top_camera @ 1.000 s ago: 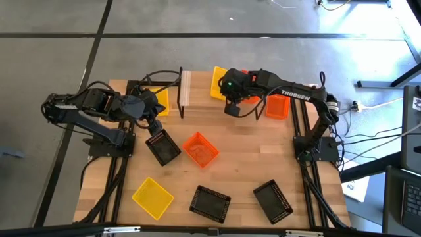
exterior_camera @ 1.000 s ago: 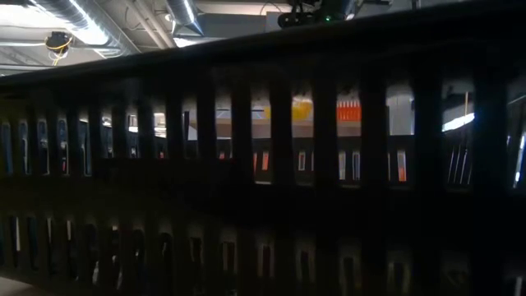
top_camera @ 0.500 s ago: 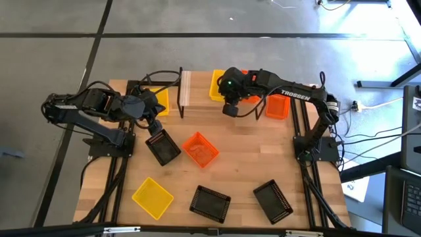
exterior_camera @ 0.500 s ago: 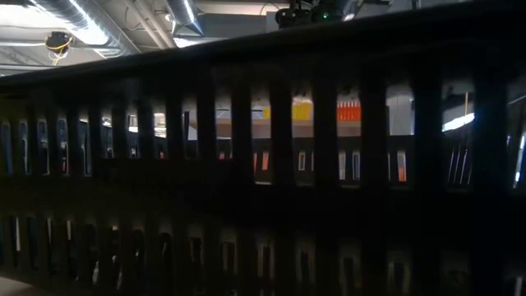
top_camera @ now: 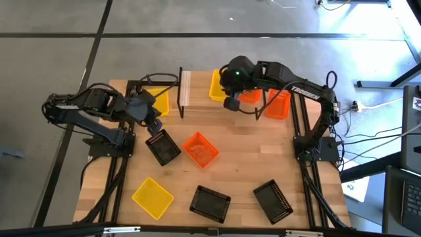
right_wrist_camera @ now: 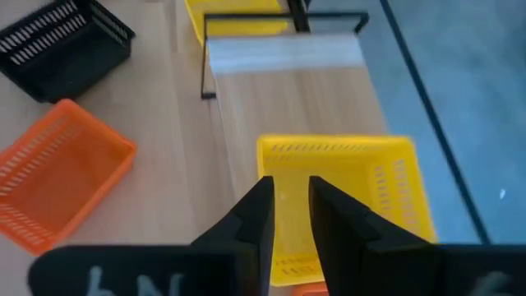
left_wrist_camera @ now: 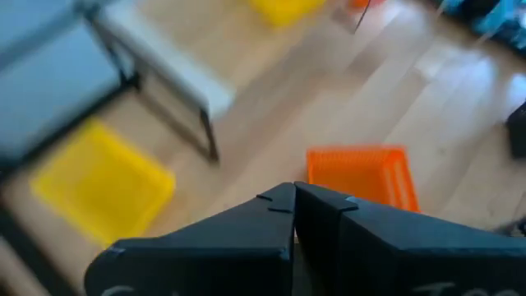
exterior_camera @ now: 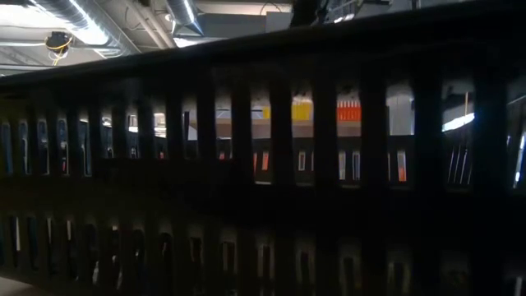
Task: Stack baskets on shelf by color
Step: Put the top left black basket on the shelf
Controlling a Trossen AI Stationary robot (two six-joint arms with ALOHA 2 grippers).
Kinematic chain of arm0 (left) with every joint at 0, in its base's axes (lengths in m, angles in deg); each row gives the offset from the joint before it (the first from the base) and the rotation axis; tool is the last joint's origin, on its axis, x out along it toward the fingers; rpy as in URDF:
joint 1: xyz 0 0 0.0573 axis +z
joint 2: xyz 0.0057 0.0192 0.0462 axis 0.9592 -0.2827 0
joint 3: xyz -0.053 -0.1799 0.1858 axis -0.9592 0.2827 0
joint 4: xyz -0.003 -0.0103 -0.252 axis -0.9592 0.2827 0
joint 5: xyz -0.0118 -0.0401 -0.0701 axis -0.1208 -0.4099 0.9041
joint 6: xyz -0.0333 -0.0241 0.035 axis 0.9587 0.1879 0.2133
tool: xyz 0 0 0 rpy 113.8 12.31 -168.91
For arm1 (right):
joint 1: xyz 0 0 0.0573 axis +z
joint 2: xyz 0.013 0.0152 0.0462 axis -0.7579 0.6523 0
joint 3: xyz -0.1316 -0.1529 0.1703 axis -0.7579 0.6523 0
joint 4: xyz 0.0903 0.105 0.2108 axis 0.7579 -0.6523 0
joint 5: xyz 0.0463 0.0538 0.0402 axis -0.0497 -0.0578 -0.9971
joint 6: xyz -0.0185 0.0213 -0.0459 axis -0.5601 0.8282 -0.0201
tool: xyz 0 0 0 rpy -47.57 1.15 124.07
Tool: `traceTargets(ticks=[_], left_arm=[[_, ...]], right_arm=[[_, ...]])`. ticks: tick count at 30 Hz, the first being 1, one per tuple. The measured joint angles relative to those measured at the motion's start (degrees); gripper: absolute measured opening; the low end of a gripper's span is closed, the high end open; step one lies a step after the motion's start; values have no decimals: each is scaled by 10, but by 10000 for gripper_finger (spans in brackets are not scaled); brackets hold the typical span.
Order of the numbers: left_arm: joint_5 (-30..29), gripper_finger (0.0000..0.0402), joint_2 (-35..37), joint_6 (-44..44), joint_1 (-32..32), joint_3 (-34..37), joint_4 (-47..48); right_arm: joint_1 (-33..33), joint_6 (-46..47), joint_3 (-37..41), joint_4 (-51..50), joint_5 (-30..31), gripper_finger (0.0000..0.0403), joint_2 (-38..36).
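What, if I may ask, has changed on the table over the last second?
The right gripper has lifted and pulled back toward the table's far edge, above the yellow basket beside the shelf, fingers slightly apart and empty. The left gripper, by the black basket, and the other baskets stayed put.

Robotics lab or test workshop, not a home. A light butcher-block wooden tabletop (top_camera: 230, 164) stands on a polished grey concrete floor (top_camera: 131, 52) marked with dark seam lines. Black metal frame rails (top_camera: 309, 178) bolted along the tabletop's sides carry two dark six-joint robot arms (top_camera: 296, 89). To the right of the tabletop, loose black and white cables (top_camera: 368, 135) trail over the floor beside a dark equipment corner (top_camera: 404, 191). Beyond the tabletop's far edge, exposed silver ceiling ducting (exterior_camera: 177, 16) and strip lighting (exterior_camera: 82, 29) show overhead.
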Motion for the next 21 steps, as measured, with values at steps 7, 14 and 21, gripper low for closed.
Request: traceTargets(ticks=[7, 14, 21], left_arm=[[100, 59, -42, 159, 8, 1, 73], [165, 97, -105, 234, 11, 0, 72], [224, 98, -177, 215, 0, 0, 71]], right_arm=[[6, -21, -55, -8, 0, 75, 0], [6, -24, -108, -34, -1, 74, 0], [6, -61, -162, -81, -99, 74, 0]])
